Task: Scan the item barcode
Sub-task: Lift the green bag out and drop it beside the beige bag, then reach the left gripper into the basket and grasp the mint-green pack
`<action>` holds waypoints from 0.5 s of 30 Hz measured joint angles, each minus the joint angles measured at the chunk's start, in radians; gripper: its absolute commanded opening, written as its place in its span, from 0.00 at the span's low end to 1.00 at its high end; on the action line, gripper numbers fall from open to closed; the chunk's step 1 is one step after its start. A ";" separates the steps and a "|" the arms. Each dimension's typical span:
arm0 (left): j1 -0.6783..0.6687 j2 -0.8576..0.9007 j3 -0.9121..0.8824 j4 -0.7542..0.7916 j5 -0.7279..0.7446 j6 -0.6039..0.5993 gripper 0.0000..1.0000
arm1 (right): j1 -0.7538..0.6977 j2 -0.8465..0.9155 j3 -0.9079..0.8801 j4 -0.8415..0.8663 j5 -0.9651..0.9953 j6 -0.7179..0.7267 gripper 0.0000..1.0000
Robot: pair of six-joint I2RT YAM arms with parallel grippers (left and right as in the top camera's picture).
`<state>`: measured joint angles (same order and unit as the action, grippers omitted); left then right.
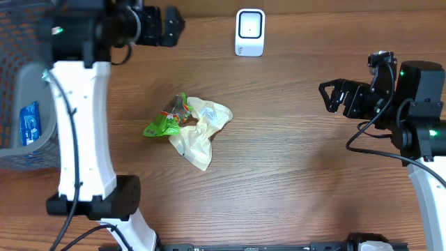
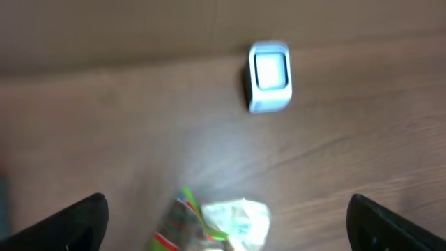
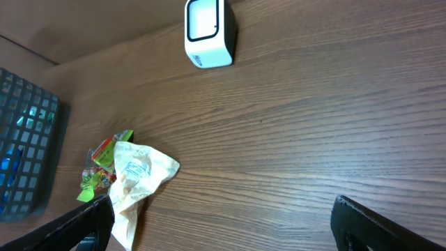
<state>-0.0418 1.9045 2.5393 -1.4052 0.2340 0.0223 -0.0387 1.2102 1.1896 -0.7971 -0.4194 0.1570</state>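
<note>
The crumpled item, a cream bag bunched against a green packet, lay on the tabletop, left of the scanner and nearer the robot than it. Its long axis ran slantwise, the green end farther left of the scanner. The left gripper hung just left of the scanner, fingers wide apart and holding nothing. The right gripper sat right of the scanner, equally spread and empty. The left looked the nearer of the 2. Faint blue print on the bag was unreadable, and no barcode showed.
</note>
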 measured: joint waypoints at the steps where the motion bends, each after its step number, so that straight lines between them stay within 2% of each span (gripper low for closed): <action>1: 0.013 -0.002 0.045 -0.023 -0.011 0.009 0.98 | 0.000 0.000 0.000 0.000 0.000 0.000 1.00; 4: 0.081 -0.010 0.145 -0.089 -0.074 0.001 0.89 | 0.000 0.000 0.000 -0.004 0.000 0.000 1.00; 9: 0.311 -0.016 0.190 -0.188 -0.209 -0.105 0.82 | 0.000 0.000 0.000 -0.006 0.000 0.000 1.00; 15: 0.605 -0.012 0.151 -0.166 -0.275 -0.209 0.83 | 0.000 0.000 0.000 -0.008 0.000 0.000 1.00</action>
<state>0.5629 1.8927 2.6907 -1.5715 -0.0406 -0.1867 -0.0387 1.2102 1.1896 -0.8051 -0.4198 0.1570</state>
